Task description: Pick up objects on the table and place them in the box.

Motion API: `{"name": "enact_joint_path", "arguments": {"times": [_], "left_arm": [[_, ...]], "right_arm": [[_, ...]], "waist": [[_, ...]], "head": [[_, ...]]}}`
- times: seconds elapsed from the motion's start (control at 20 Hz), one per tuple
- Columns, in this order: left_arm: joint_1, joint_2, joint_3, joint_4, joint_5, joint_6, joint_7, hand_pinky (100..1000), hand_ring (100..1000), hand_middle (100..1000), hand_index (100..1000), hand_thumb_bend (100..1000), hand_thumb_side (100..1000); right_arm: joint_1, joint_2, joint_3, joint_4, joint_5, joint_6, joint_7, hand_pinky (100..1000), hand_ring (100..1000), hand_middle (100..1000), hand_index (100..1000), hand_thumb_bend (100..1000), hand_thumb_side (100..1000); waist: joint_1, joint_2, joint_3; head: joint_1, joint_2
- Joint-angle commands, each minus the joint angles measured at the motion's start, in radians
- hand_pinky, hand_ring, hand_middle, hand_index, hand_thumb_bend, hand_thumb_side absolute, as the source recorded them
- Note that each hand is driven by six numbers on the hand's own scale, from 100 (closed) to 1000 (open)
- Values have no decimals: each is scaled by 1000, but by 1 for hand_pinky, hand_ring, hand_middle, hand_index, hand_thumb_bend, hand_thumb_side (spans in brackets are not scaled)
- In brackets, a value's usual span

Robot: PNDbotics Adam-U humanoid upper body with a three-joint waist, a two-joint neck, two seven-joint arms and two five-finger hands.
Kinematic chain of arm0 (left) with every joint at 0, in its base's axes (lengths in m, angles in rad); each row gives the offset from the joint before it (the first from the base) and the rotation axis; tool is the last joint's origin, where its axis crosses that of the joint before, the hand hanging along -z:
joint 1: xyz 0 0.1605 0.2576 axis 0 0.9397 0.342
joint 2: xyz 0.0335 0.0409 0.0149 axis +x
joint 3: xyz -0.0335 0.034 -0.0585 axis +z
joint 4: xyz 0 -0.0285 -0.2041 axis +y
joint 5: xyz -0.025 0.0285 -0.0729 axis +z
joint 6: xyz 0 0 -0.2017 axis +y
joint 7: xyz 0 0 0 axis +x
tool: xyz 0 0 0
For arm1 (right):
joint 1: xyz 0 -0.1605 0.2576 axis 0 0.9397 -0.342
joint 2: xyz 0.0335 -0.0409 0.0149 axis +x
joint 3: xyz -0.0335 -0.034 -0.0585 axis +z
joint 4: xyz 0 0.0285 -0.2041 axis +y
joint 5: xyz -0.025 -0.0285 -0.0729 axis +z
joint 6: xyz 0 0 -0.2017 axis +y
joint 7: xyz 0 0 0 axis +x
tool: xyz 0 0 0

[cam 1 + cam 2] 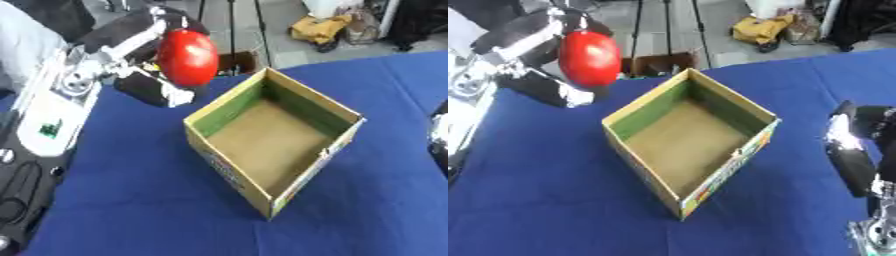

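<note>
One open cardboard box [273,145]; one red apple [187,56] clasped in left robot hand [144,65].

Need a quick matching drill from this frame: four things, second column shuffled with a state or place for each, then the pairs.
Things:
1. red ball
2. cardboard box
3. left robot hand
4. right robot hand

States or places:
A. open top, nothing inside
B. at the right edge, holding nothing
C. held in the air, left of the box
D. wrapped around the round red thing

Pairs: 1-C, 2-A, 3-D, 4-B
</note>
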Motion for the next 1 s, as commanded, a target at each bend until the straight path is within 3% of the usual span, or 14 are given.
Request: {"name": "enact_joint_path", "arguments": {"times": [0.05,0.25,0.55,0.7,1.0], "left_arm": [[-42,-31,19,35,-42,-8,27,100,385,466,613,100,294],[-61,-98,24,92,-155,-29,57,100,397,476,615,100,246],[-67,-204,42,163,-490,-80,145,100,431,508,617,100,127],[-68,-239,39,184,-634,-111,196,100,439,515,617,100,111],[-63,-279,43,225,-767,-142,239,100,446,521,617,100,102]], "right_arm": [[-11,-13,6,-21,-7,-4,6,561,455,376,541,126,360],[-16,-12,9,-21,-9,-7,6,561,454,376,541,128,359],[-24,-6,14,-21,-14,-9,9,562,454,376,541,130,357],[-32,-6,18,-21,-15,-12,11,562,454,376,541,131,356],[-46,-4,21,-21,-18,-14,13,563,454,376,541,135,356]], "waist": [[-3,-20,-7],[-3,-14,-19],[1,-6,-44],[5,4,-63],[10,23,-92]], "head": [[14,-1],[28,-7],[48,-17],[63,-20],[81,-36]]}}
